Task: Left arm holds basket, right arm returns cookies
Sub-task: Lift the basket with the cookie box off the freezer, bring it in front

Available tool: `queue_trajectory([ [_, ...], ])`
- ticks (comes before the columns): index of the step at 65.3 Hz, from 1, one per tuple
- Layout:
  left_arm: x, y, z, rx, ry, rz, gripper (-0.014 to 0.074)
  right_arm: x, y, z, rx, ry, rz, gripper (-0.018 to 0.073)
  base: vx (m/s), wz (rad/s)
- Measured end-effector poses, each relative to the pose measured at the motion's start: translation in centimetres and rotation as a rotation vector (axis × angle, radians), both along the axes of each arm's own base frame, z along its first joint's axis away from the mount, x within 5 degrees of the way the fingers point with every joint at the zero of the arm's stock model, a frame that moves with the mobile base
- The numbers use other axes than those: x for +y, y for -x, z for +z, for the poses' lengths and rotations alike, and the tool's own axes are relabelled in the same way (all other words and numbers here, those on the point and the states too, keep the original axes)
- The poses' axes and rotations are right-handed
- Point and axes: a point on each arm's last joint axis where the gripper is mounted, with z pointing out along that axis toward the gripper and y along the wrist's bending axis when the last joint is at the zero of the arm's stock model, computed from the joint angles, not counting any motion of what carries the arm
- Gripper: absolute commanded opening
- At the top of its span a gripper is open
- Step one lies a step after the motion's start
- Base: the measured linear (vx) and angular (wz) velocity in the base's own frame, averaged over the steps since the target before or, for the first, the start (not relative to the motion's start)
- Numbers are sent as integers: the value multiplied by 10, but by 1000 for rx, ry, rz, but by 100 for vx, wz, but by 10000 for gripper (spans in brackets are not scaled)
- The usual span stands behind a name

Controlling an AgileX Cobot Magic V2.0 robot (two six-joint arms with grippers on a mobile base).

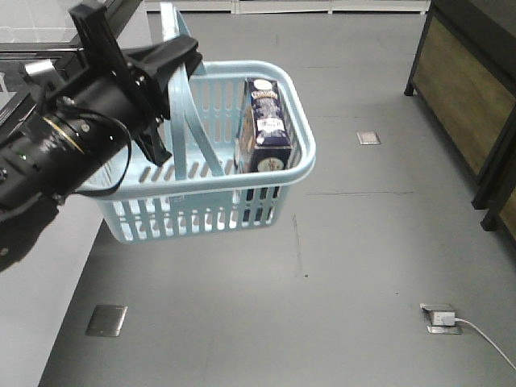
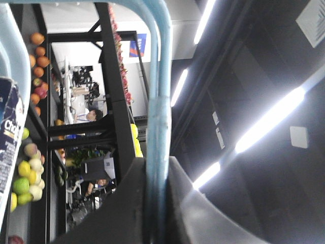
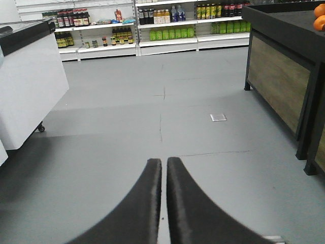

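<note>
Clamping handle (image 2: 158,101) of light blue plastic basket (image 1: 300,121) with black left gripper (image 2: 155,163); pinching nothing with nearly-closed right gripper (image 3: 164,165). Illegible lettering on navy rectangular carton (image 1: 266,121).

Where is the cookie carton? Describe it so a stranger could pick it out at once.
Find the light blue basket hanging from the left gripper over the grey floor. Upright inside it, near the right-hand wall, stands the cookies carton: a tall dark navy box with a white label, the only dark thing among pale blue slats.
</note>
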Motion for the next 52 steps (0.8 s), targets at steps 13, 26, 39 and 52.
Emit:
queue_trajectory([
  [13,-7,16,-26,44,60,-28,-3,0,0,0,0,0,0,-6,0,0],
  [26,-13,31,-37,28,106,-68,-3,0,0,0,0,0,0,-6,0,0],
  [39,-25,46,-44,17,117,-133,-3,0,0,0,0,0,0,-6,0,0],
  [52,-31,59,-49,-4,137,-187,-3,0,0,0,0,0,0,-6,0,0],
])
